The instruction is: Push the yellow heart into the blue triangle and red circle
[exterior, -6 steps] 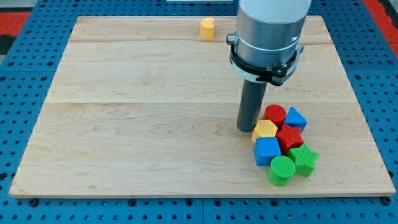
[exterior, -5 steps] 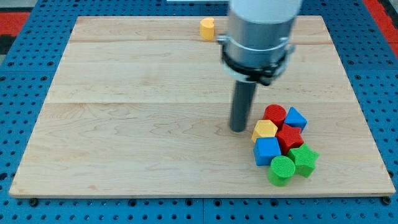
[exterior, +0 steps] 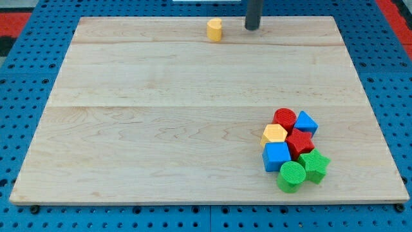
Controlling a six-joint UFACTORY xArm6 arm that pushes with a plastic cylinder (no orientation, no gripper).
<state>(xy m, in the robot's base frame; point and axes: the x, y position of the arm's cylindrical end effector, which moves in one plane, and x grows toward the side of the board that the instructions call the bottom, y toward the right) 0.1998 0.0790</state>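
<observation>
The yellow heart (exterior: pixel 214 29) sits near the board's top edge, about midway across. My tip (exterior: pixel 252 28) stands to the heart's right, a short gap away, not touching it. The red circle (exterior: pixel 284 118) and the blue triangle (exterior: pixel 305 122) lie side by side at the top of a block cluster at the view's lower right, far from the heart and my tip.
The cluster also holds a yellow hexagon (exterior: pixel 274 134), a red star (exterior: pixel 299 142), a blue cube (exterior: pixel 276 156), a green circle (exterior: pixel 291 176) and a green star (exterior: pixel 315 165). The wooden board (exterior: pixel 161 122) lies on a blue pegboard.
My tip has moved from beside the yellow hexagon in the lower-right cluster up to the board's top edge, right of the yellow heart. No block has moved.
</observation>
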